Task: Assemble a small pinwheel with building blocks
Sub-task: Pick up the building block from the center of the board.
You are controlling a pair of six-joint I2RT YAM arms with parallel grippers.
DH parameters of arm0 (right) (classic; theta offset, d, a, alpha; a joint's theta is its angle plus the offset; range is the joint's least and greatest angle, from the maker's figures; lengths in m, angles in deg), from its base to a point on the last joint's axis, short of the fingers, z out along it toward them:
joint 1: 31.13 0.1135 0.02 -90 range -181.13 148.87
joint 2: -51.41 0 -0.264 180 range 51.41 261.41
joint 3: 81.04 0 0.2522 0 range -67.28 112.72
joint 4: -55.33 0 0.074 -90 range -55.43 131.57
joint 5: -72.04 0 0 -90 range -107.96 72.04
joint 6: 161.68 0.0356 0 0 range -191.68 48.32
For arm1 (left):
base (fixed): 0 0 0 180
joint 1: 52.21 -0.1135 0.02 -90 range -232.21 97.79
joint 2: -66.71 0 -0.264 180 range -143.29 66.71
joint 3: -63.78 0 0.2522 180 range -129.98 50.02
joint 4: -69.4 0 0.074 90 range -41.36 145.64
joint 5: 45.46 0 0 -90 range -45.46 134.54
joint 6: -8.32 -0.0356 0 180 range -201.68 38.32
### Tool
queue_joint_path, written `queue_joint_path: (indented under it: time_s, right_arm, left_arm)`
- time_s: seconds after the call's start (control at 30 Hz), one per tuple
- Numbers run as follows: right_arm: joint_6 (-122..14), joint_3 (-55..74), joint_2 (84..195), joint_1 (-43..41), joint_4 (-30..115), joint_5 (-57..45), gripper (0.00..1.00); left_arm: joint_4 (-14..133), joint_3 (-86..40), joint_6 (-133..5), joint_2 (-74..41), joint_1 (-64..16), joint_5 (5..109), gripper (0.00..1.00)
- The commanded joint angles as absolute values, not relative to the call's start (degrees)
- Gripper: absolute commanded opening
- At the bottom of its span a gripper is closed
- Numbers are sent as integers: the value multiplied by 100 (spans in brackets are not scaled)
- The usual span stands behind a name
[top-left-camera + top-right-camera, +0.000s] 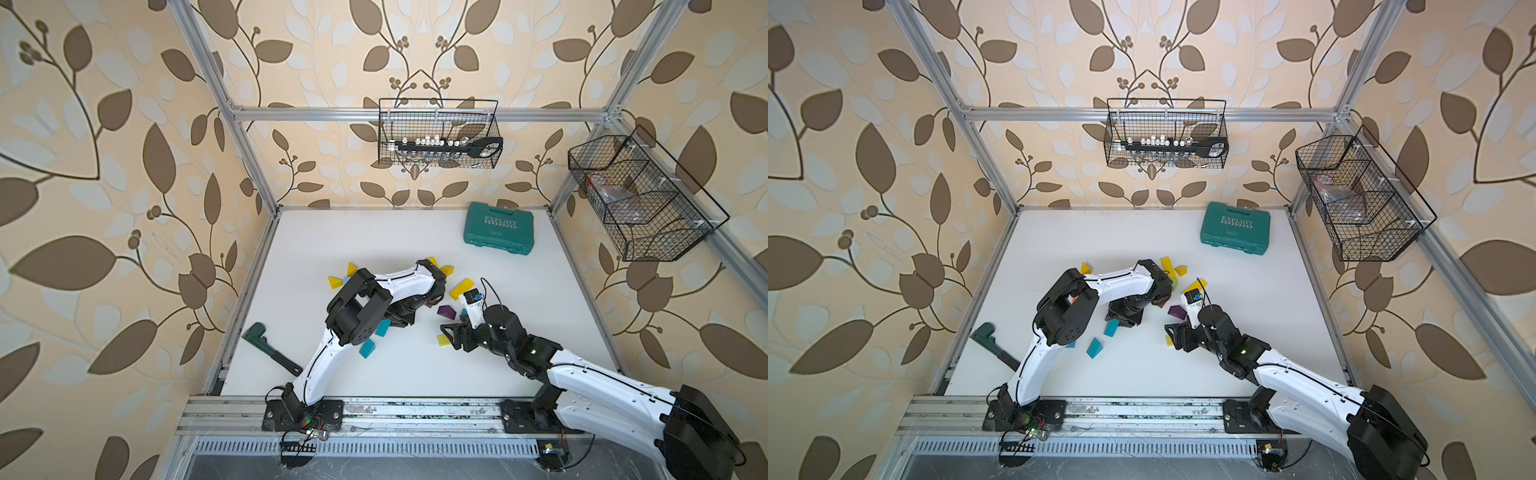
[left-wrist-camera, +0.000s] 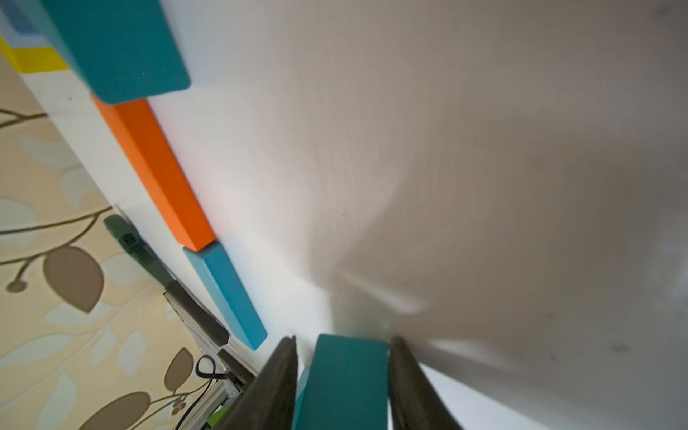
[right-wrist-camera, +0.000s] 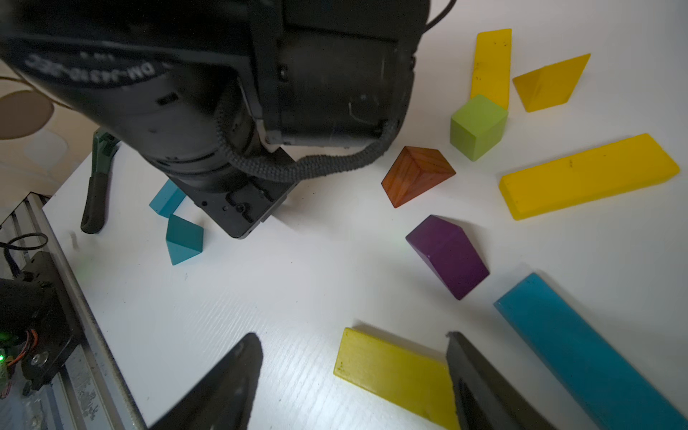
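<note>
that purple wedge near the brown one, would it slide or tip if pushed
The purple wedge looks solid and rigid and lies on a broad flat face, so it probably slides rather than rolls or tips. Its sloped top may let a grip slip off; the parallel end faces seem safer to pinch.

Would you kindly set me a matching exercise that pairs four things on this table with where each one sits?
Things:
1. teal plastic case lettered EXPLOIT
2. dark green pipe wrench with a black handle
3. teal matte block
4. flat yellow matte block

Places:
A. beneath the open right tool
B. far side of the white table, by the back wall
C. inside the left tool
D. near the table's left edge

Pairs: 1-B, 2-D, 3-C, 4-A
</note>
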State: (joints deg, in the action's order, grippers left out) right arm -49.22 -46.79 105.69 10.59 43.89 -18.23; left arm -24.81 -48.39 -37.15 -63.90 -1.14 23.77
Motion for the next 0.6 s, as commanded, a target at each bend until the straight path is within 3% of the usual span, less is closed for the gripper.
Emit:
queue_joint_path:
  time_s: [0.0,0.17,0.27,0.43,0.57]
  right_arm:
    - [-4937,-4781,10508,1026,4314,-1952,80]
    - [-4950,-4759,10537,1001,4315,-1933,80]
    - [-4938,-4768,10524,1005,4319,-1926,80]
    - [-4934,-4750,10511,1002,4298,-1846,80]
    - [-4896,-4699,10478,1003,4196,-1744,80]
  left_arm:
    - [-2338,-4807,-3723,-6287,-71,2547,48]
    - [-2222,-4802,-3710,-6132,-47,2695,48]
    - [-1914,-4583,-3718,-5817,-53,2862,35]
    - [-1302,-4139,-3780,-5315,-117,3206,26]
    - [-744,-3708,-3873,-4939,-300,3652,9]
